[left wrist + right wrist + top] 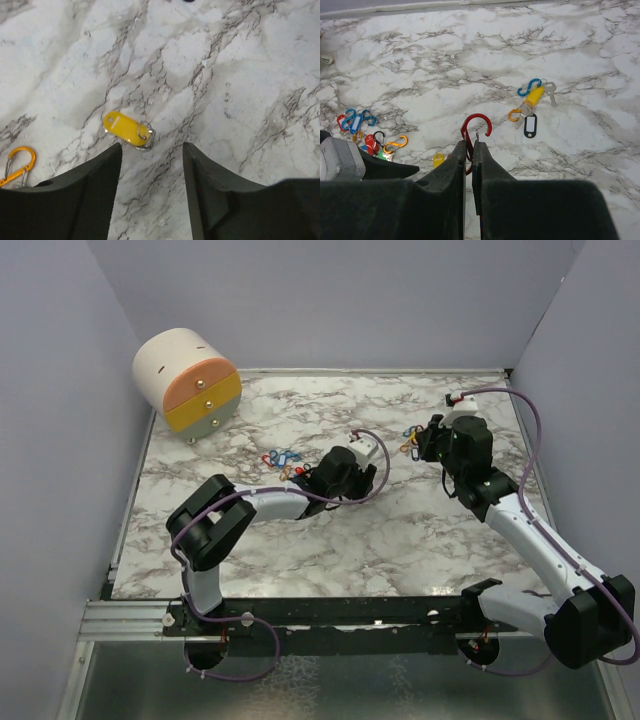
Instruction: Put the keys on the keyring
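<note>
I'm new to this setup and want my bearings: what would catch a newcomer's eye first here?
The right gripper pinches a red clip toward the far right of the marble table. The left gripper stands open mid-table, a lone yellow key tag just ahead of it. A round cream drawer unit sits by the far left corner.
</note>
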Tool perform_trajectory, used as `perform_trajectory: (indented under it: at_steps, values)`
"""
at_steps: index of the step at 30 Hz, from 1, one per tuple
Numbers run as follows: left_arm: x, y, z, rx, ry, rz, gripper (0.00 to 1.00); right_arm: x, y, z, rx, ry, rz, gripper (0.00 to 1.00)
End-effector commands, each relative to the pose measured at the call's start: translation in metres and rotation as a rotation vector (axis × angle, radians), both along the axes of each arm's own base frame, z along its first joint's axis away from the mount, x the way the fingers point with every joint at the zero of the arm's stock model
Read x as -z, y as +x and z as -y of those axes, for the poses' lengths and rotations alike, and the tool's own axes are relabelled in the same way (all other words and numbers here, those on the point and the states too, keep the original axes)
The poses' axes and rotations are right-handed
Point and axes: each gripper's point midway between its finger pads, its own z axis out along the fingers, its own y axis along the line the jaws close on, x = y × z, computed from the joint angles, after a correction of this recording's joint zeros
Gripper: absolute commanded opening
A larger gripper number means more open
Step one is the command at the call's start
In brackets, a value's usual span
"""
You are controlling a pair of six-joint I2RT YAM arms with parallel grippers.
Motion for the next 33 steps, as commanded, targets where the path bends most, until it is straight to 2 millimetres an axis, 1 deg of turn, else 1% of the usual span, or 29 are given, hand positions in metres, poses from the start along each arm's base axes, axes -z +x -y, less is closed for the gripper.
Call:
perform_trajectory:
  at_steps: [1, 6, 12, 25, 33]
  values:
    - [-0.007, 0.018, 0.012, 0.029, 0.020, 0.077, 0.51, -0.008, -0.004, -0.001, -0.006, 0.010, 0.026, 0.01]
    - [-0.001, 0.027, 0.017, 0.037, 0.054, 0.101, 0.46, -0.009, -0.004, 0.000, -0.002, 0.010, 0.028, 0.01]
    - [0.006, 0.035, 0.017, 0.036, 0.079, 0.112, 0.45, -0.006, -0.003, 0.000, -0.001, 0.009, 0.022, 0.01]
    - [0.022, 0.041, 0.016, 0.043, 0.090, 0.083, 0.43, -0.005, -0.003, 0.000, 0.000, 0.006, 0.019, 0.01]
    - [0.030, 0.040, 0.017, 0.055, 0.090, 0.065, 0.41, -0.004, -0.002, 0.000, 0.002, 0.005, 0.019, 0.01]
